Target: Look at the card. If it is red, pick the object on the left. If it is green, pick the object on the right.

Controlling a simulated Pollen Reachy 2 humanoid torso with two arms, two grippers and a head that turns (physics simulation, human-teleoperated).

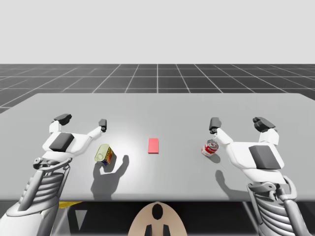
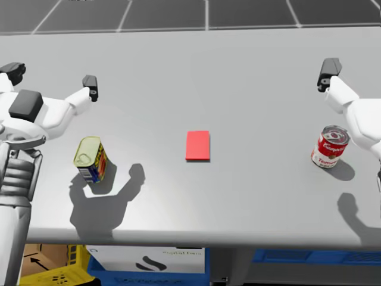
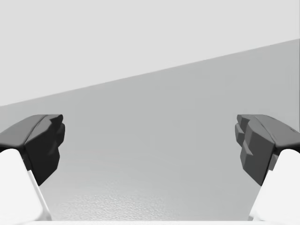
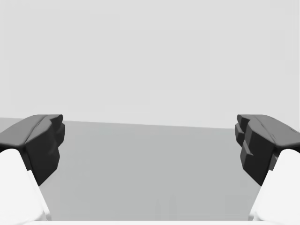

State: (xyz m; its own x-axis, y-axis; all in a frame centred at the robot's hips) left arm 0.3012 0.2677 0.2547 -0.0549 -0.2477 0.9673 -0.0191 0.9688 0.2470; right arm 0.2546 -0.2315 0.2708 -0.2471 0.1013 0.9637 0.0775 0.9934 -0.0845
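Left pincer (image 1: 82, 121) spread wide above the counter (image 1: 157, 105), at 11 o'clock of the yellow-and-blue oblong tin (image 1: 104, 154). Right pincer (image 1: 238, 123) likewise spread. Red card (image 1: 153, 145) centred; tin at its 9 o'clock, red-and-white round can (image 1: 210, 147) at 3.

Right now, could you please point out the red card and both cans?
red card (image 2: 197, 146): head view, centre of its face.
yellow and blue can (image 2: 89, 156): head view, its yellow lid.
red and white can (image 2: 330, 149): head view, its side wall.
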